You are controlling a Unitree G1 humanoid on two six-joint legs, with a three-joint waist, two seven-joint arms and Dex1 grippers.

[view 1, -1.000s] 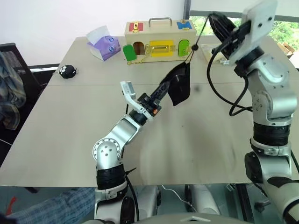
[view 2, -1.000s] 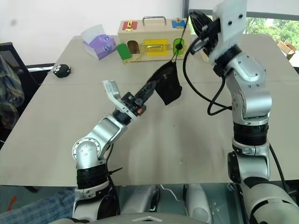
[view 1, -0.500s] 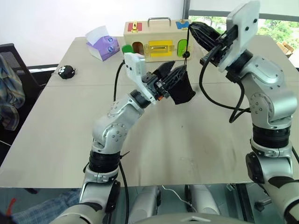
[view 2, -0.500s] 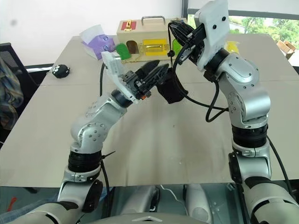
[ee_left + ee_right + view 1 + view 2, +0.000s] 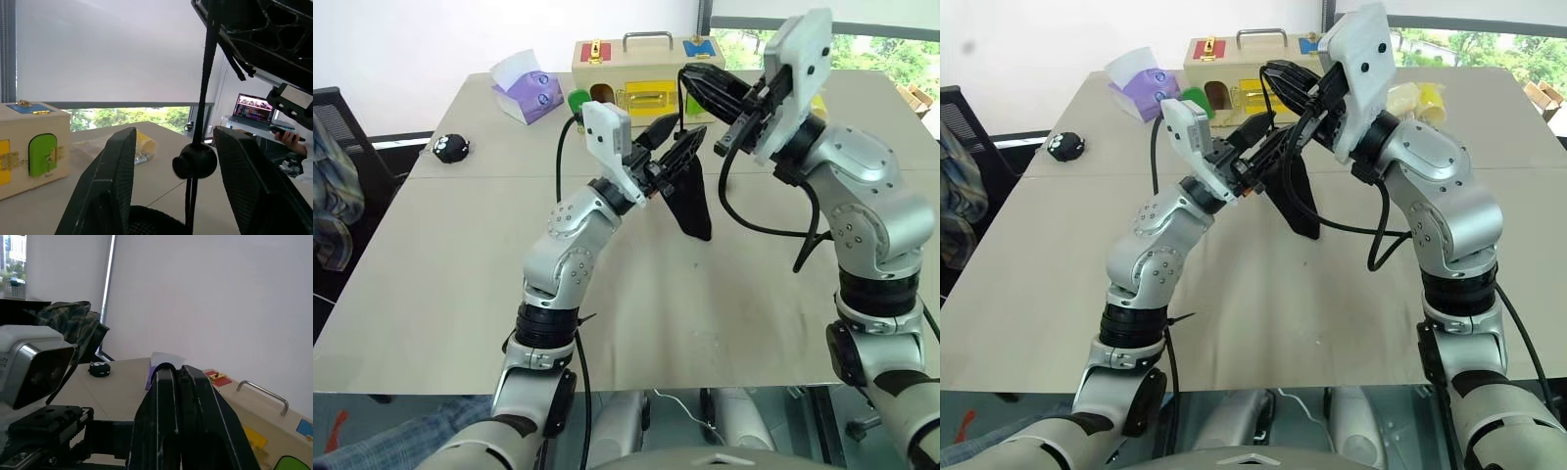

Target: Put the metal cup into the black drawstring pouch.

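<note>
One black drawstring pouch (image 5: 693, 196) hangs above the tabletop (image 5: 431, 264). One wooden latch box (image 5: 641, 76) stands at the far edge, with one purple tissue box (image 5: 530, 91) beside it, one small round black toy (image 5: 453, 147) nearer, and one yellow object (image 5: 1417, 98) on its other side.

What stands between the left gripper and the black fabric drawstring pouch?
Nothing visible. The black fabric pouch hangs by its thin cord from the right gripper, its mouth between the left gripper's open jaws.

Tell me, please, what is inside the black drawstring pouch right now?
Its inside is hidden: the black drawstring pouch hangs between both grippers above the table, fabric covering any contents. Whether the metal cup is inside cannot be told.
</note>
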